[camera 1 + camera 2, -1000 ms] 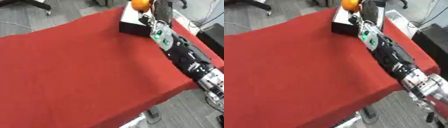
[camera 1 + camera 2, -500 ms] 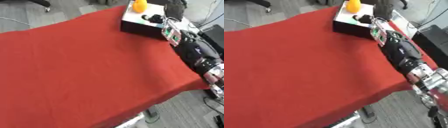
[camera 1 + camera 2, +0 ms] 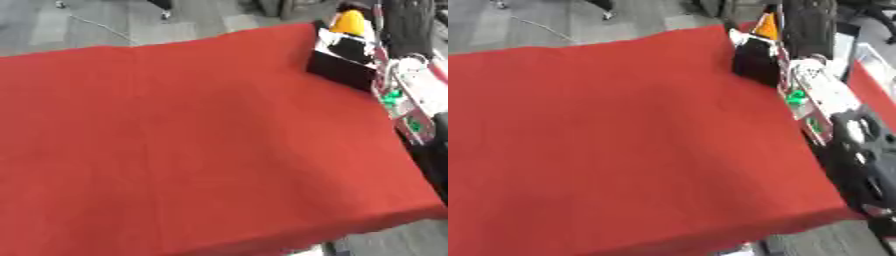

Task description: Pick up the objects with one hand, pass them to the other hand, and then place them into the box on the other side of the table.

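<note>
- Reaching along the table's right edge, right arm (image 3: pixel 833 110) extends to the box (image 3: pixel 343 64) at the far right corner.
- Orange object (image 3: pixel 349 22) sits in the box.
- Right hand blurred; finger state unreadable.
- Red tablecloth (image 3: pixel 175 140).

A wide worktop (image 3: pixel 175 140) covered in a red cloth fills most of the view, lying askew with its near edge dropping to grey floor. Only one thing sits directly on it — a box (image 3: pixel 343 62) with a black side wall and pale rim, at the far right corner, with a yellow-orange object (image 3: pixel 350 22) showing at its top.
</note>
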